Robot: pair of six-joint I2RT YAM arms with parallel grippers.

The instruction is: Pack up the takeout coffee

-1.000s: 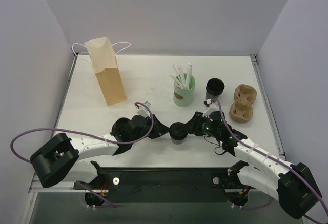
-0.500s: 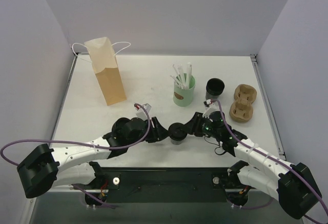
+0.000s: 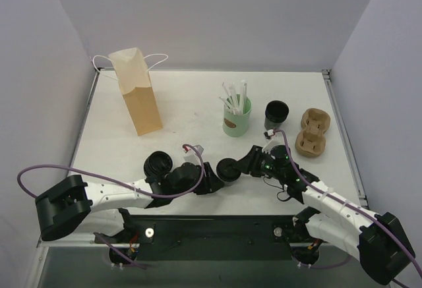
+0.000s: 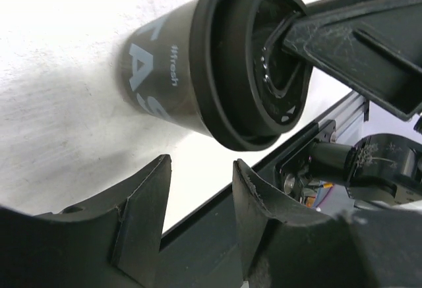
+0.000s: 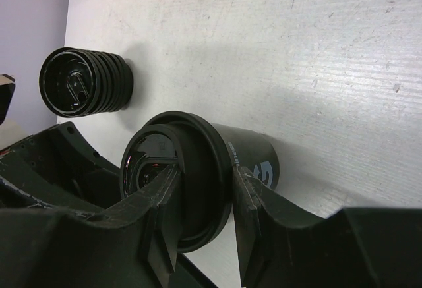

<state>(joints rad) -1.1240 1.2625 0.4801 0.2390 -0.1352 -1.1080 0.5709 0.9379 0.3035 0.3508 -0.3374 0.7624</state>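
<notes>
The takeout coffee [image 3: 229, 169] is a small black paper cup with a black lid, standing near the table's front middle. My right gripper [image 3: 242, 165] is shut on it from the right. In the right wrist view one finger lies across the lid [image 5: 192, 189] and the other presses the cup wall [image 5: 254, 159] just under the rim, with the cup's rim clamped between. My left gripper [image 3: 212, 181] sits just left and near of the cup, apart from it. In the left wrist view the left gripper [image 4: 201, 169] is open and empty, below the cup [image 4: 161, 70].
A stack of black lids [image 3: 158, 164] [image 5: 86, 80] sits left of the cup. A brown paper bag [image 3: 135, 90] stands at the back left. A mint-green cup with straws [image 3: 236, 118], an open black cup [image 3: 277, 113] and pulp cup carriers [image 3: 311, 132] stand at the back right.
My left gripper has moved a little toward the near edge. The right gripper has kept its hold on the cup.
</notes>
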